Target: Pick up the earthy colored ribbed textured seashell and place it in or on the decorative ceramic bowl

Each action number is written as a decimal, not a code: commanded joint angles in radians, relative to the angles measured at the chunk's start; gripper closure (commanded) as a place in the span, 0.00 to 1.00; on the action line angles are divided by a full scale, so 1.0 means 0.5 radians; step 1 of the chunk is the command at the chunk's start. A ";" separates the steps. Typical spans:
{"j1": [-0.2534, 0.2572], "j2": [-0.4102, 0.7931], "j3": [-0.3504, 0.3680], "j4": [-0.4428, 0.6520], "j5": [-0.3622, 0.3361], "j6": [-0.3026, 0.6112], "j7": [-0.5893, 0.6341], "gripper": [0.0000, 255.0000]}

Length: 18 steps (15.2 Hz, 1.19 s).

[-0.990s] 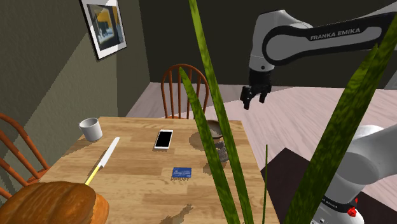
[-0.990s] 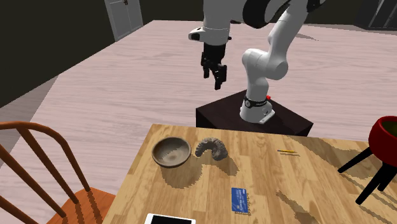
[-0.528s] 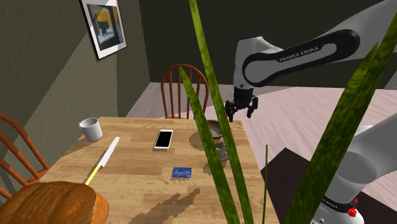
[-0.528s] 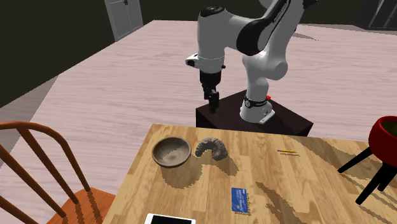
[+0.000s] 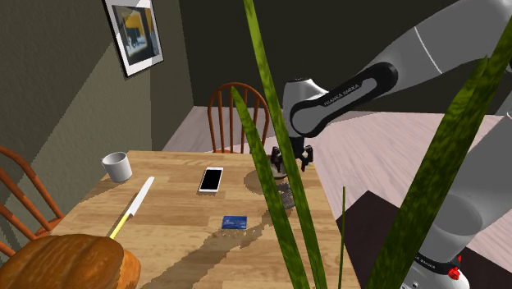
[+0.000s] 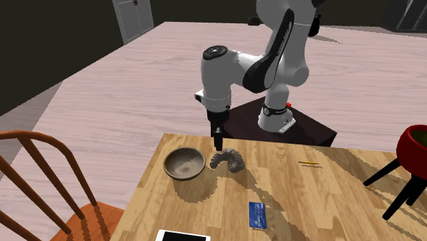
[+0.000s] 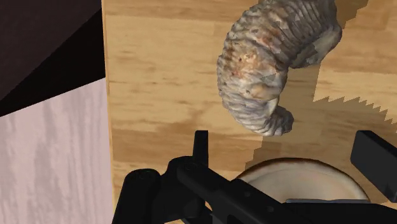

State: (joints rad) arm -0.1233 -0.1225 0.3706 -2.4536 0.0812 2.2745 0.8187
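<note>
**A:** quick count pls? & where did the shell sit?

**B:** 1 seashell [image 6: 227, 159], 1 bowl [image 6: 168, 164], 1 gripper [image 6: 217, 144]. Shell lay on the table [image 6: 328, 198] just beside bowl. It was curved, w/ long axis along the nearby table edge, thin tip twd bowl. Vs 0.5 s earlier, gripper had dropped to just above them, fingers [image 7: 200, 146] spread, holding nothing.

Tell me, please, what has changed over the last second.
The open gripper came down and toward the table, from high over the floor to just above the ribbed seashell, which lies beside the bowl. It holds nothing. Seashell, bowl, blue card and phone stayed put.
</note>
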 commanded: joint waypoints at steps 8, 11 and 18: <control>-0.010 0.263 0.018 -0.035 -0.094 0.285 0.156 0.00; -0.010 0.263 0.018 -0.035 -0.094 0.285 0.156 0.00; -0.010 0.263 0.018 -0.035 -0.094 0.285 0.156 1.00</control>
State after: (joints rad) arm -0.1297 0.0050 0.3778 -2.4700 0.0330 2.4082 0.8965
